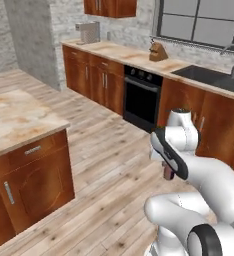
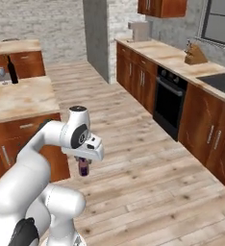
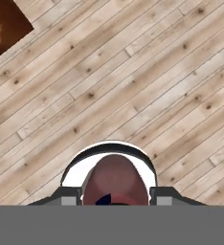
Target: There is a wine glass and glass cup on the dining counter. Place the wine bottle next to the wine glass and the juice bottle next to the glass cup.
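My gripper (image 2: pixel 83 162) is shut on the juice bottle (image 2: pixel 83 168), a small maroon bottle hanging upright under the hand, above the wood floor. In the left base view the juice bottle (image 1: pixel 167 172) peeks out behind my forearm. The hand view looks down on the juice bottle (image 3: pixel 115 182) between the two fingers. The dining counter (image 2: pixel 23 103) lies to my left. At its far end stands the tall dark wine bottle (image 2: pixel 11 69). Just left of it is a small clear glass (image 2: pixel 0 72), too small to tell whether it is the wine glass or the glass cup.
The dining counter's near corner (image 1: pixel 19 117) is at the left. Along the right wall runs a counter with an oven (image 1: pixel 141 97), a sink (image 1: pixel 209 75), a knife block (image 1: pixel 158 51) and a toaster (image 1: pixel 88 32). Open wood floor (image 2: pixel 143 173) lies between them.
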